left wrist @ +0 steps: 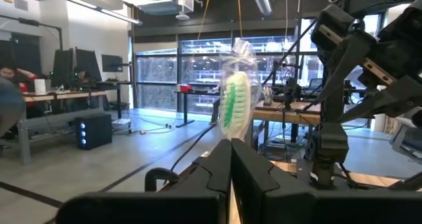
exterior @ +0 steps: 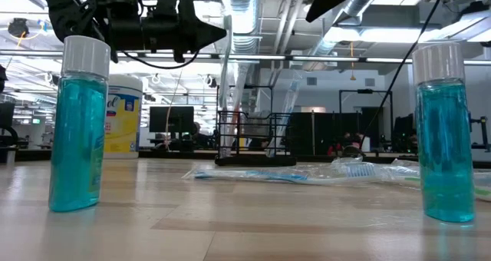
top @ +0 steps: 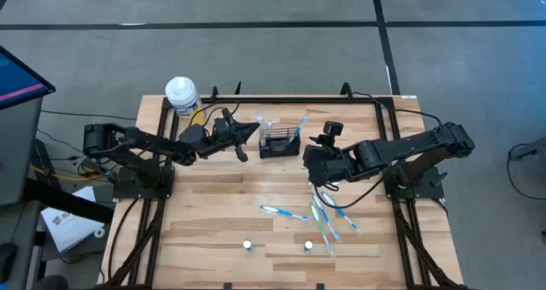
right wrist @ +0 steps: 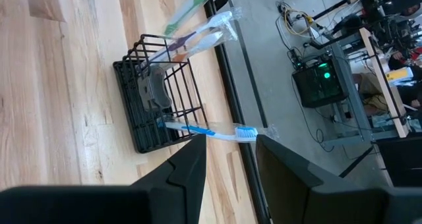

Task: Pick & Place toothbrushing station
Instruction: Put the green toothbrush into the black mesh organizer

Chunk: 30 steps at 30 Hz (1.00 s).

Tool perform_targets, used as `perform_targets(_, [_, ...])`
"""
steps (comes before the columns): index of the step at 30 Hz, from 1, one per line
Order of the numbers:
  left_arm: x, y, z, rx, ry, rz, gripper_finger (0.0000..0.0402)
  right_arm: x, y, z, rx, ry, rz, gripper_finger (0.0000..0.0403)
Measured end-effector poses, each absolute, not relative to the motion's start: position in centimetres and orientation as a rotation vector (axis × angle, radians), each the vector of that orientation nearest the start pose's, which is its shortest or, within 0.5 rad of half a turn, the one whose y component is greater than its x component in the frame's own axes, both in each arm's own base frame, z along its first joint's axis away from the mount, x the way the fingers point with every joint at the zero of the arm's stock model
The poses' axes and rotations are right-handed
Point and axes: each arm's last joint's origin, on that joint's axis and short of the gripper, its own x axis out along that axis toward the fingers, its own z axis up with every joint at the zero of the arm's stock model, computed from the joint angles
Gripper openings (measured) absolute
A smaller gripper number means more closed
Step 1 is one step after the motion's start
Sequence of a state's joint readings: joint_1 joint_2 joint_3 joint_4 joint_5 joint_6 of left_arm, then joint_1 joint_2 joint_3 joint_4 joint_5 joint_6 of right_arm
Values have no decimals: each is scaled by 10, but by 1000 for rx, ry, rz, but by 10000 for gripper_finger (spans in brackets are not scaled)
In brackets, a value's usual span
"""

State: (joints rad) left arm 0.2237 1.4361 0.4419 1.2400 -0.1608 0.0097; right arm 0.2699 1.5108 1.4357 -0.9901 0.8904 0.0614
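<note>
A small black wire holder (top: 279,143) sits near the back of the wooden table (top: 213,213). The left gripper (top: 249,132) is just beside it, and the right gripper (top: 312,160) is near its other side. Blue toothbrushes (top: 320,217) lie in front.

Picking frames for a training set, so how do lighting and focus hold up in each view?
High view: even light, soft shadows, the holder small but clear. Low view: the two blue bottles loom large, arms dark against bright ceiling lights. Left wrist view: the wrapped toothbrush blurs against bright windows. Right wrist view: sharp, mild glare on the table.
</note>
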Motion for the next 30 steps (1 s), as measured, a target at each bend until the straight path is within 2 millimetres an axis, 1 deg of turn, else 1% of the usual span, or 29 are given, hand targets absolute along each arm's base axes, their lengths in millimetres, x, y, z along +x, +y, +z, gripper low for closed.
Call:
perform_targets(6, [255, 63, 214, -3, -245, 378, 0, 290, 57, 333, -537, 884, -586, 122])
perform_targets(10, [258, 63, 208, -5, -221, 378, 0, 290, 57, 333, -537, 883, -586, 122])
perform_targets(12, [261, 64, 201, -9, -196, 378, 0, 290, 57, 333, -537, 884, -586, 122])
perform_targets(20, [267, 65, 186, -26, -179, 377, 0, 290, 57, 333, -536, 884, -586, 122])
perform_targets(27, [269, 66, 179, -30, -152, 377, 0, 290, 57, 333, -537, 885, -586, 122])
perform_targets(30, [266, 65, 175, -36, -138, 383, 0, 290, 57, 333, -539, 888, -585, 122])
